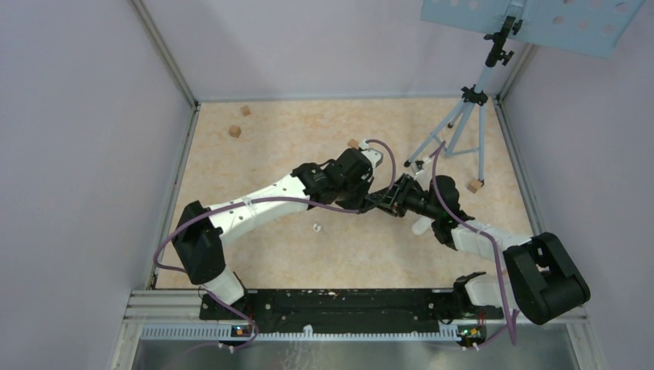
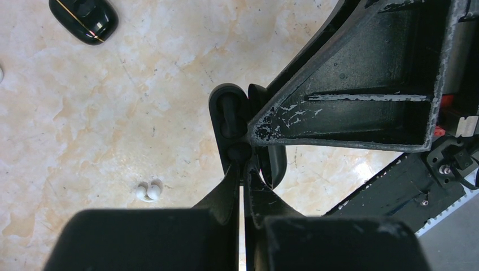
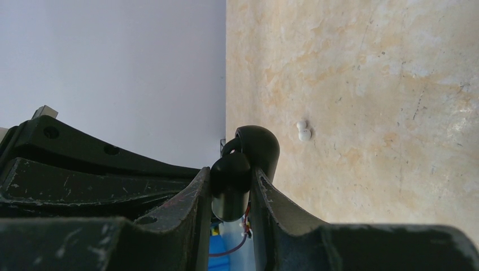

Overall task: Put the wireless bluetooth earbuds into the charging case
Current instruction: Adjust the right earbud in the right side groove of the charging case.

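Both sides at work on one open charging case (image 2: pixel 229 118).

Over the bench (image 1: pixel 254 154), my right fingers (image 3: pixel 189 209) pinched the black case by its edges, its sockets turned toward my left side. I judged that was so a bud could be fed straight in. My left fingers (image 2: pixel 225 195) were pressed together, tips at the lower socket. Black on black, I could not tell whether they gripped a bud there. A white pair of earbuds (image 2: pixel 148 190) lay loose on the bench nearby, waiting.

Pale lilac walls (image 1: pixel 77 154), marbled beige tabletop (image 1: pixel 270 254), tripod (image 1: pixel 465 127) far right
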Robot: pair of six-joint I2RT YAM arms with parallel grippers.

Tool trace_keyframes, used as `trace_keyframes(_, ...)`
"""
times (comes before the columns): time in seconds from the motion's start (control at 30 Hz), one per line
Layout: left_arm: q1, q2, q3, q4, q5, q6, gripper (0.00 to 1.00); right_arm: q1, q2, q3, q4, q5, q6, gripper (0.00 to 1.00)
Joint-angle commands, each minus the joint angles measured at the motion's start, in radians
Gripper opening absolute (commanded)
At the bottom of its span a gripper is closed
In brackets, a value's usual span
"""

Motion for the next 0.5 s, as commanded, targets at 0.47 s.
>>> trace_keyframes(0.47,-0.016,-0.010,0.068,-0.021,0.003,0.012,0.32,0.006,0.003,0.035,0.076,-0.023,-0.006,0.00)
